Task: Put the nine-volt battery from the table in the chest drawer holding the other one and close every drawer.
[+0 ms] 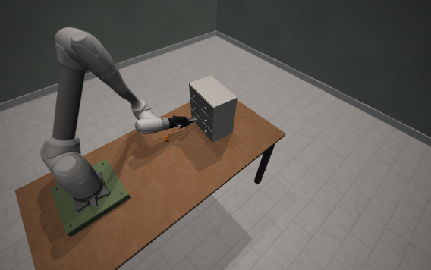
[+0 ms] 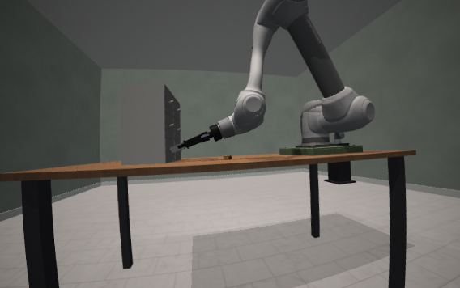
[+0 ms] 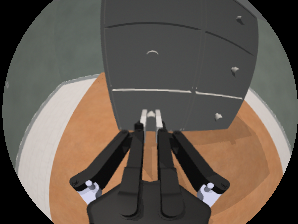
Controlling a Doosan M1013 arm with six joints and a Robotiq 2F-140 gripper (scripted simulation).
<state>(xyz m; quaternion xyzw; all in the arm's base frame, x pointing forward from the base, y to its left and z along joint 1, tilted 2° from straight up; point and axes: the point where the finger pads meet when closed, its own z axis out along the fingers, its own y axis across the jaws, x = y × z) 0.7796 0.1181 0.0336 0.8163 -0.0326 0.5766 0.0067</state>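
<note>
The grey chest (image 1: 224,118) (image 2: 142,123) (image 3: 150,72) stands upright on the table, with its drawers in two columns and all seeming pushed in. My gripper (image 1: 195,119) (image 2: 176,149) (image 3: 151,116) is at its front, low down. The fingertips are closed in on both sides of the knob (image 3: 151,114) of the bottom left drawer (image 3: 129,107), seen in the wrist view, with no clear gap left. The nine-volt battery (image 1: 167,139) (image 2: 227,158), small and orange, lies on the table between the chest and the arm's base. It does not show in the wrist view. The drawers' contents are hidden.
The arm's base stands on a green plate (image 1: 122,195) (image 2: 324,151) at the other end of the brown table (image 1: 159,189) (image 2: 263,158). Other drawer knobs stick out beside and above the gripper, such as the bottom right knob (image 3: 218,116) and the one above mine (image 3: 152,52).
</note>
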